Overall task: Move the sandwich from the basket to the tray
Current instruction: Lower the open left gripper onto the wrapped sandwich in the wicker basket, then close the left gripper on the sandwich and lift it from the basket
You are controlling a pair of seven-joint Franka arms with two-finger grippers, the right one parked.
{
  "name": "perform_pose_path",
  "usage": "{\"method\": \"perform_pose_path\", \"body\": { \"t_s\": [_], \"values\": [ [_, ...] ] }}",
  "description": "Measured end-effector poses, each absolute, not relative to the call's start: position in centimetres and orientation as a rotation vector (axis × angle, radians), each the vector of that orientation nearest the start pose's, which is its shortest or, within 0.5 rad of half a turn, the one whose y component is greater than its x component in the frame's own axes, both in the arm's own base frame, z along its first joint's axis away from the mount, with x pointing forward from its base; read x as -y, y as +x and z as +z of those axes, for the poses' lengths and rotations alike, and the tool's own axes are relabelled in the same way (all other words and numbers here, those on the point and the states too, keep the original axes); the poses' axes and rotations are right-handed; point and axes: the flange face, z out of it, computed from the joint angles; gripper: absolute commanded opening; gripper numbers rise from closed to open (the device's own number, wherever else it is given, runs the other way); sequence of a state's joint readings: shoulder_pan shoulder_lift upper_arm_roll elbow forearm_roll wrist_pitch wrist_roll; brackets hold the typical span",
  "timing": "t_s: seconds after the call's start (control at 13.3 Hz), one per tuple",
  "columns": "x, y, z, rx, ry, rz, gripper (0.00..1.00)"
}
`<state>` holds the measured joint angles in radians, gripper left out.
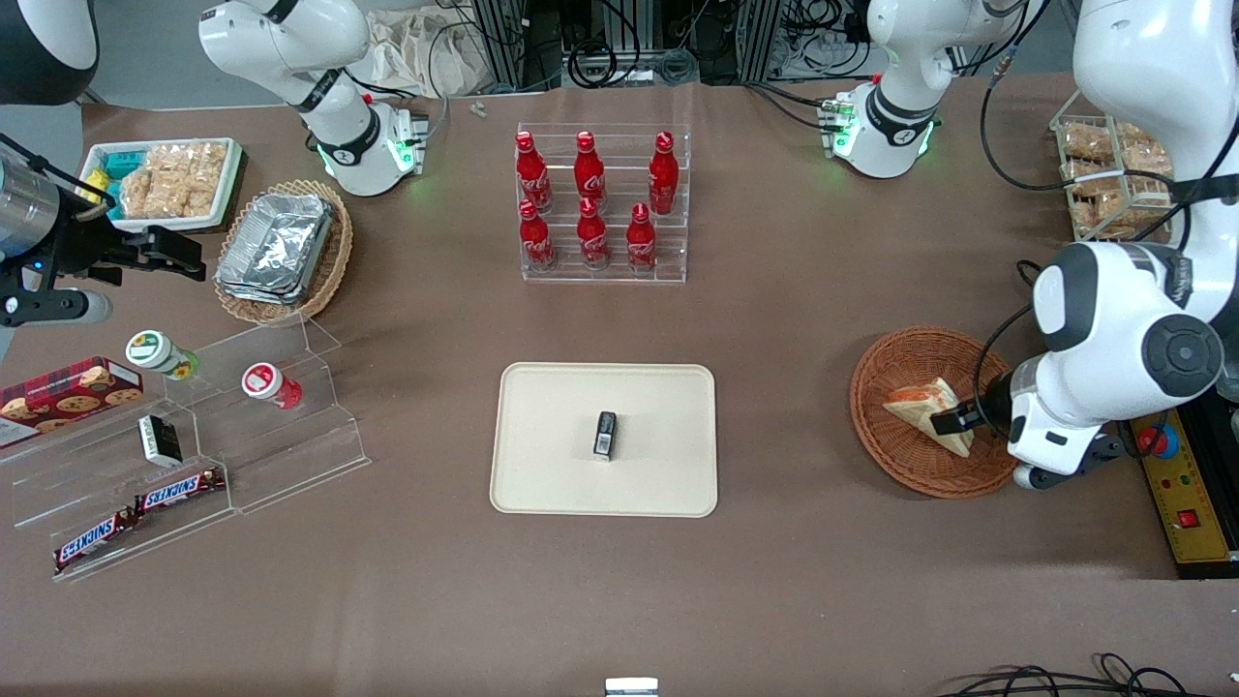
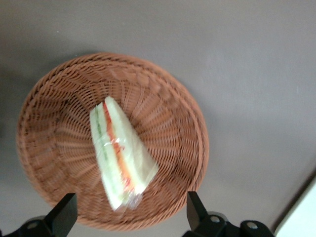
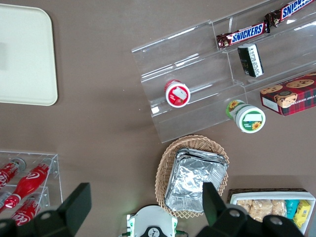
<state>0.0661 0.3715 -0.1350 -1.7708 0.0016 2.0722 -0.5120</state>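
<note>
Left wrist view shows the gripper spread wide and empty above the sandwich, which lies in the basket. It should descend centred over the wedge and close gently across the bread.

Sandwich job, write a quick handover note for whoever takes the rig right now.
Gripper: open, hovering over the basket, fingers apart, holding nothing.
Sandwich: lying in the basket, not yet grasped.
Tray: nearer the table's middle, with a small dark packet on it.
Done: approach to the basket.
Left: grasp the sandwich, lift it, carry it over and set it on the tray.
</note>
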Motion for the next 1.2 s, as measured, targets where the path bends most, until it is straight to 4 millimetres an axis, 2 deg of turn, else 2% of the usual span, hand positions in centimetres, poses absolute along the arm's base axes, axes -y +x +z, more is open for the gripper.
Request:
{"method": "perform_pose_path", "body": {
  "t_s": [0.3, 0.45, 0.67, 0.9, 1.2],
  "values": [
    [2.0, 63.3, 32.1, 1.110, -2.959, 0.110, 0.98],
    [0.9, 63.5, 30.8, 1.237, -2.909, 0.111, 0.98],
    [0.8, 63.6, 28.9, 1.328, -2.864, 0.129, 0.91],
    [0.9, 62.9, 27.1, 1.343, -2.840, 0.175, 0.90],
    [0.5, 62.0, 25.7, 1.351, -2.826, 0.199, 0.86]
  ]
}}
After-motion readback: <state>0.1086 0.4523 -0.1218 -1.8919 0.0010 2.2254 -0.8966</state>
